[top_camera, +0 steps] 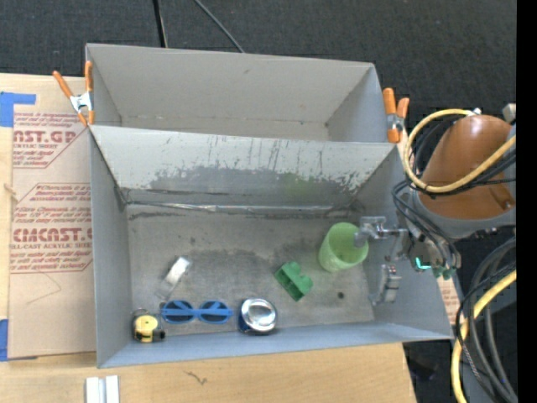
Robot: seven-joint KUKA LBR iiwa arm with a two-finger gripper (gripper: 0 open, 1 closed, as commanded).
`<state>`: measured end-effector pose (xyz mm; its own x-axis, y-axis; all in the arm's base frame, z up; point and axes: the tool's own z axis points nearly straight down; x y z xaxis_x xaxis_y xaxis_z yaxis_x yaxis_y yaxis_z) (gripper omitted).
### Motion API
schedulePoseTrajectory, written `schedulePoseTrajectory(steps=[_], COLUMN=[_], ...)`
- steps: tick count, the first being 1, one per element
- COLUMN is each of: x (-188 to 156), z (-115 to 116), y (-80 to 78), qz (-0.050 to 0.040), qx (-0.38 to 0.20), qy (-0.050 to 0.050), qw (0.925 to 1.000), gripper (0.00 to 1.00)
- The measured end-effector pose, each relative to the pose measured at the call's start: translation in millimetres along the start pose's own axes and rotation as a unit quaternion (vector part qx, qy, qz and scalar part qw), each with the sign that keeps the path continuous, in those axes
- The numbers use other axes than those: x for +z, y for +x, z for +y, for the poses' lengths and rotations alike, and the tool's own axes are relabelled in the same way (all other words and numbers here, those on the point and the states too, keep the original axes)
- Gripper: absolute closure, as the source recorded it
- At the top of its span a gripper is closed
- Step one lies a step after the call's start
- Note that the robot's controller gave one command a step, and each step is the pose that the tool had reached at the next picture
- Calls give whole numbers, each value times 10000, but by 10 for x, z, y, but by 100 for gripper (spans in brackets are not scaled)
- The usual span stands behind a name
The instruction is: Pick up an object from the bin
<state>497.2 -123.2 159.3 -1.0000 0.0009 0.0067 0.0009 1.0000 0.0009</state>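
Approach step: gripper (379,255) hangs at centre right of the frame, fingers spread wide and empty, just beside the pale green cup (340,248) — next it probably needs to straddle the cup's rim, then close.

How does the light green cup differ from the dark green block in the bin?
The cup is pale green and round; the block is darker green and angular. The cup looks larger than the block. The cup lies right beside the gripper; the block lies farther to the view's left. Both are green and rest on the bin floor.
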Motion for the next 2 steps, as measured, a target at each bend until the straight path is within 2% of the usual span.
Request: schedulePoseTrajectory(steps=[1,2], x=[888,866], z=[326,307], y=[-979,-959], qz=[-92,-54], qx=[-967,-956], qy=[8,14], qw=[9953,9954], gripper=[0,100])
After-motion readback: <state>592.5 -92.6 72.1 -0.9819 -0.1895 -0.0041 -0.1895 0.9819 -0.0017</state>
